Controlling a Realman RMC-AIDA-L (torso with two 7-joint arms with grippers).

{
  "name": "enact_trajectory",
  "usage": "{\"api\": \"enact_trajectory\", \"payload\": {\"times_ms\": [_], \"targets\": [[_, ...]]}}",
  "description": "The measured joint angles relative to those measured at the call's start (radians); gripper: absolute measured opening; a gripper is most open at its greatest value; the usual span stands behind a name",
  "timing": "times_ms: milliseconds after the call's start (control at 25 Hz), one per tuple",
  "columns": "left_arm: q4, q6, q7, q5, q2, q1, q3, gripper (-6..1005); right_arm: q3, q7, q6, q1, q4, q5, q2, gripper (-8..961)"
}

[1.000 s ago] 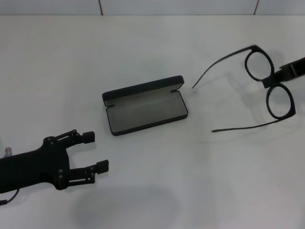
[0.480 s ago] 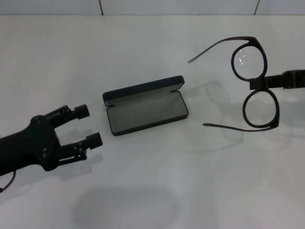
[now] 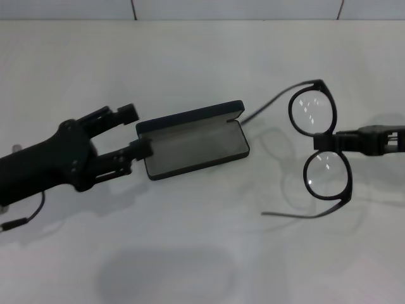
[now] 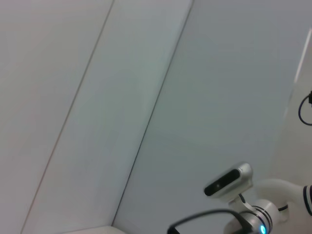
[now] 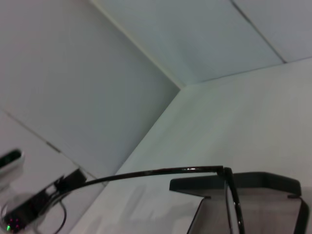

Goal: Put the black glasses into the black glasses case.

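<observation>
Glasses (image 3: 319, 149) held at the bridge by right gripper (image 3: 329, 143), clear of the table, temples open and pointing toward the case (image 3: 192, 140) (lid up, lining exposed), which sits well apart on that arm's inner side. Case's long axis runs roughly along the gap. Left gripper (image 3: 136, 130), jaws wide, sits at the case's far end

left end effector (image 3: 136, 130) spread, right end effector (image 3: 334, 142) clamped
</observation>
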Motion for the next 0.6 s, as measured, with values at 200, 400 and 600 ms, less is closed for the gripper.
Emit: {"api": "enact_trajectory", "payload": {"times_ms": [200, 400, 600], "targets": [[-0.041, -0.064, -0.008, -0.014, 0.0, -0.08, 0.002, 756, -0.003, -0.115, 0.006, 0.004, -0.002, -0.045, 0.022, 94], [-0.079, -0.044, -0.065, 0.004, 0.012, -0.151, 0.013, 569, -0.009, -0.281, 0.014, 0.013, -0.033, -0.071, 0.056, 94], [-0.084, -0.007, -0.161, 0.016, 0.02, -0.196, 0.015, 448, -0.017, -0.407, 0.055, 0.014, -0.099, -0.072, 0.077, 93]]}}
